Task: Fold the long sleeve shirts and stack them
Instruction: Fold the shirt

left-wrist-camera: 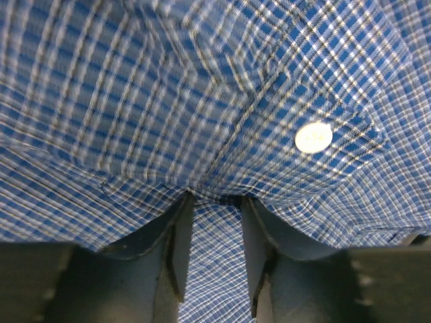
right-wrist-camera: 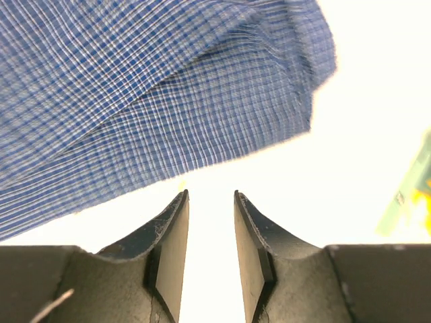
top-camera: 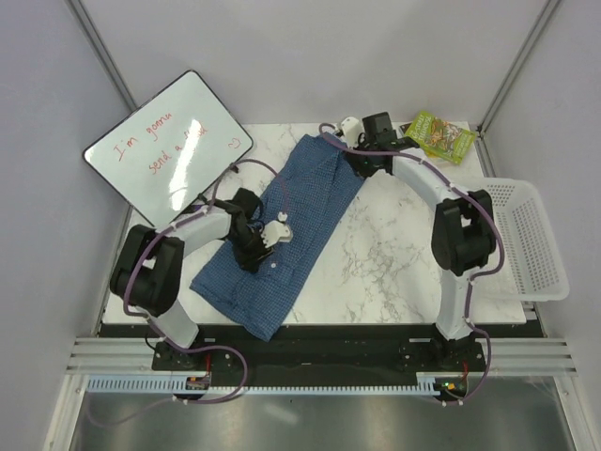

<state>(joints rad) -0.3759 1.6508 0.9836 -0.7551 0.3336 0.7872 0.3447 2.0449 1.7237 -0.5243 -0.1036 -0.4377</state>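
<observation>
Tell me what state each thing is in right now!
shirt: folded into a long strip, lying down
left hand: open, tips on the shirt
right hand: open, empty, just off the shirt's edge
basket: empty
whiteboard: written on

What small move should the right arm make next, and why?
Probably ease the right end effector forward to the edge of the shirt and close on it: it stands open over the table, just short of the cloth, holding nothing.
</observation>
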